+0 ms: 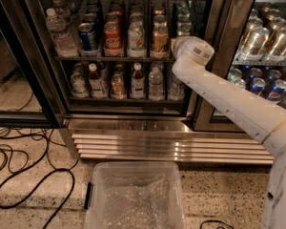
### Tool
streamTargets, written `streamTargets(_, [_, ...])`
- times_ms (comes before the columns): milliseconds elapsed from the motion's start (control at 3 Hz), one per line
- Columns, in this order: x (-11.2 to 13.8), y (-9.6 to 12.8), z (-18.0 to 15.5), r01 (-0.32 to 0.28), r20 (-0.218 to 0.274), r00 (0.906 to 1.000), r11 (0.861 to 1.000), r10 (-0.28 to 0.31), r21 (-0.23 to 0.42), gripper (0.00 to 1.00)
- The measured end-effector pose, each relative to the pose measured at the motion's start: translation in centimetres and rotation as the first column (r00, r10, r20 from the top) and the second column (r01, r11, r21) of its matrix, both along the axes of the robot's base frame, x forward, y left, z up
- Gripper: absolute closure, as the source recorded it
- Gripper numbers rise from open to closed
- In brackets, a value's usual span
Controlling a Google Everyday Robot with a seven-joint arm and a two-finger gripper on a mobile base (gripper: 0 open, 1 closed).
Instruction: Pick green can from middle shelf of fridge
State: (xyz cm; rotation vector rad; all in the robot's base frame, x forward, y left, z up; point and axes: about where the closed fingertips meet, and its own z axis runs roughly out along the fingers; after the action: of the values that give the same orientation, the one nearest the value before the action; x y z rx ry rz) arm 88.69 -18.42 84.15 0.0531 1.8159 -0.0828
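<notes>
1. Standing upright on the middle shelf (100, 58) of the fridge (133, 126), the green can (136, 38) is at the front of its lane. The red cola can (112, 38) and the orange-gold can (159, 37) stand just beside it, one on each side.
2. Its long axis runs vertical, with the shiny top up and the label facing outward.
3. It is probably full, so moderately heavy and stiff, yet thin-walled. The smooth aluminium, perhaps damp, could slip.
4. The best hold is likely across the mid-body, on the curved sides, reaching in from the front through the narrow gaps to its neighbours.
5. The gripper (178, 44) is at shelf height beyond the orange-gold can, on the side away from the green can. I cannot tell whether it is open or closed.
</notes>
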Motion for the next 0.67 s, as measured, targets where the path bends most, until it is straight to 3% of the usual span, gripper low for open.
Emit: streamTargets(667, [-0.08,0.35,0.33,0.002,-0.005,1.0000,1.000,-0.002,0.004,1.00])
